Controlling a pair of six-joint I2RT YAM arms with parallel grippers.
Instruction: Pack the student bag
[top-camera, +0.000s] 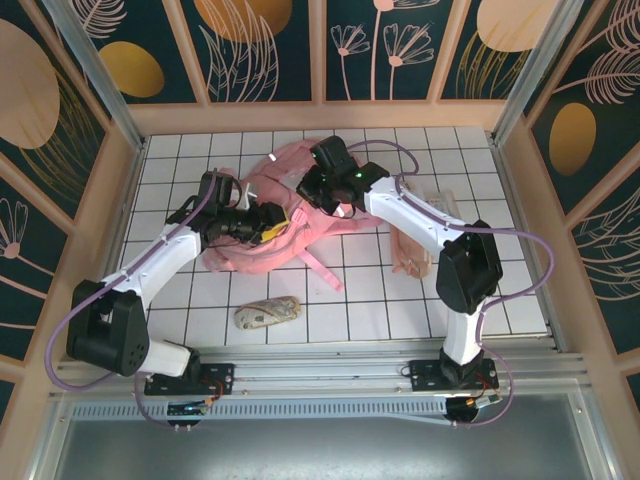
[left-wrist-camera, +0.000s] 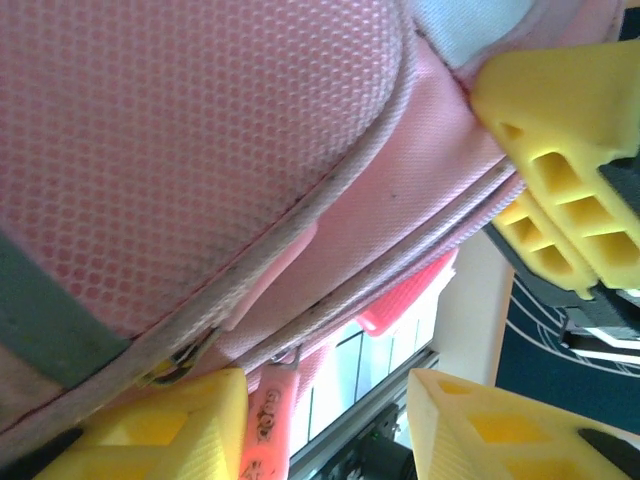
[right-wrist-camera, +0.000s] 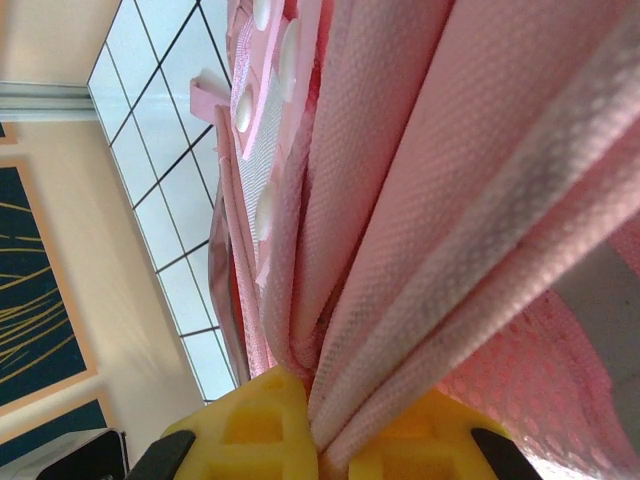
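Between R fingers (right-wrist-camera: 250, 425) student bag (right-wrist-camera: 450, 200) fabric pinched; L fingers (left-wrist-camera: 170, 425) spread by zip (left-wrist-camera: 400, 262).

Pink mesh student bag (left-wrist-camera: 200, 140), yellow-fingered right tool (right-wrist-camera: 312, 432)

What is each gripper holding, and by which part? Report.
Right gripper pinches a fabric fold of the student bag; left gripper grips nothing, jaws apart beside its zip.

Bright, even light falls from above in the overhead view, and the white tiles (top-camera: 400, 300) carry only soft shadows under the arms. The wrist views are very close: the student bag (left-wrist-camera: 200, 150) weave is crisp, while the yellow fingers (right-wrist-camera: 250, 430) at the frame edge go soft, and distant tiles wash out pale.
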